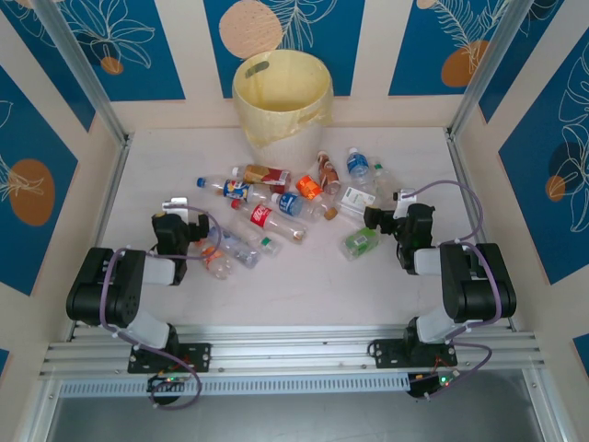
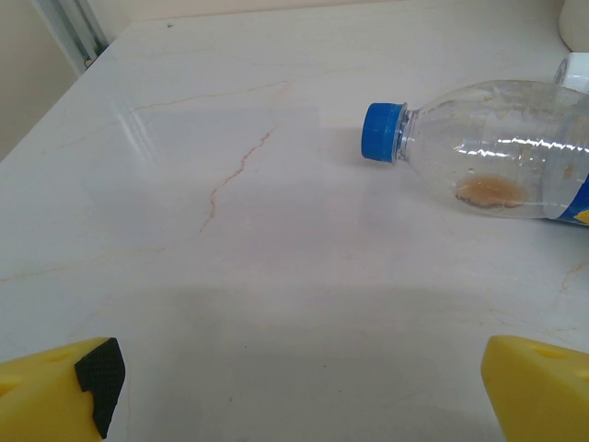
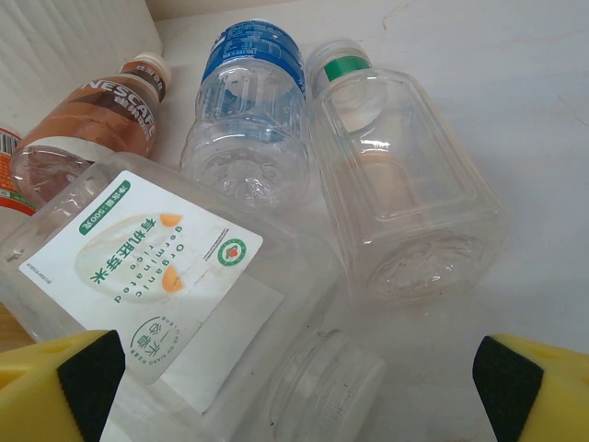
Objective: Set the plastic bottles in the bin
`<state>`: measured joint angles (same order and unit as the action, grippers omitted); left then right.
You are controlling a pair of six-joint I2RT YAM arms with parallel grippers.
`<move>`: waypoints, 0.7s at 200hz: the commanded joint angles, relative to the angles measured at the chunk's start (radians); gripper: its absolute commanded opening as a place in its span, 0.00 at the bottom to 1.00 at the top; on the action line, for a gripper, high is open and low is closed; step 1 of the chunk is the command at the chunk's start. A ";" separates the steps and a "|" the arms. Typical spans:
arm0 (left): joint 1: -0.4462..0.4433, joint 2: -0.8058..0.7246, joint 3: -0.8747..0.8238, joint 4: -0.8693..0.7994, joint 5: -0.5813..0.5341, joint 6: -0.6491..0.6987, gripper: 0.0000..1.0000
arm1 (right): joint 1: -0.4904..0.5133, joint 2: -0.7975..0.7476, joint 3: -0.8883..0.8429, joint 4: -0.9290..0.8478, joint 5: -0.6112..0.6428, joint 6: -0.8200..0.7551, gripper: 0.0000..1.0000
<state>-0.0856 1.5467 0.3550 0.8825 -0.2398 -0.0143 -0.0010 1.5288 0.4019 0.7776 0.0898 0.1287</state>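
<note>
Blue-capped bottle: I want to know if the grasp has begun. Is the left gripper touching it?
Apart. The left wrist view shows a stretch of bare table between the open left gripper and the blue-capped bottle.

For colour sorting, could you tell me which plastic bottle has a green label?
The crushed clear plastic bottle at the heap's near right edge; other labels are red, blue, orange, brown or white.

Quick count, I get roughly a dozen plastic bottles (image 1: 267,216) mid-table (image 1: 304,295), one bin (image 1: 282,97) at the far edge, and two arms (image 1: 115,287).
</note>
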 commanded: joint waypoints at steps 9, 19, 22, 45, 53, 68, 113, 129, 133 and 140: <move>-0.004 -0.009 0.012 0.018 0.012 0.022 1.00 | 0.003 -0.007 0.010 0.035 0.014 -0.024 0.99; -0.005 -0.011 0.010 0.021 0.013 0.022 1.00 | 0.004 -0.008 0.009 0.037 0.015 -0.024 0.99; -0.006 -0.011 0.010 0.020 0.013 0.022 1.00 | 0.004 -0.008 0.008 0.038 0.015 -0.024 0.99; -0.005 -0.054 0.033 -0.058 0.012 0.019 1.00 | 0.011 -0.050 0.023 -0.017 -0.014 -0.042 0.99; -0.004 -0.088 0.045 -0.111 0.014 0.023 1.00 | 0.013 -0.085 0.033 -0.062 -0.009 -0.044 0.99; -0.005 -0.159 0.074 -0.239 -0.010 0.020 1.00 | 0.013 -0.164 0.047 -0.149 0.001 -0.037 0.99; -0.005 -0.336 0.093 -0.390 -0.083 -0.105 1.00 | 0.013 -0.316 0.145 -0.438 0.132 0.089 0.99; -0.005 -0.358 0.141 -0.501 -0.084 -0.183 1.00 | 0.009 -0.317 0.193 -0.545 0.192 0.161 0.99; -0.005 -0.359 0.153 -0.525 -0.087 -0.201 1.00 | 0.009 -0.315 0.203 -0.570 0.201 0.179 0.99; -0.005 -0.360 0.177 -0.575 -0.099 -0.239 1.00 | 0.005 -0.310 0.221 -0.614 0.205 0.205 0.99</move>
<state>-0.0856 1.2041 0.4557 0.5087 -0.2977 -0.1135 0.0074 1.2179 0.5625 0.3889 0.1951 0.2115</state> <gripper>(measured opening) 0.998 0.994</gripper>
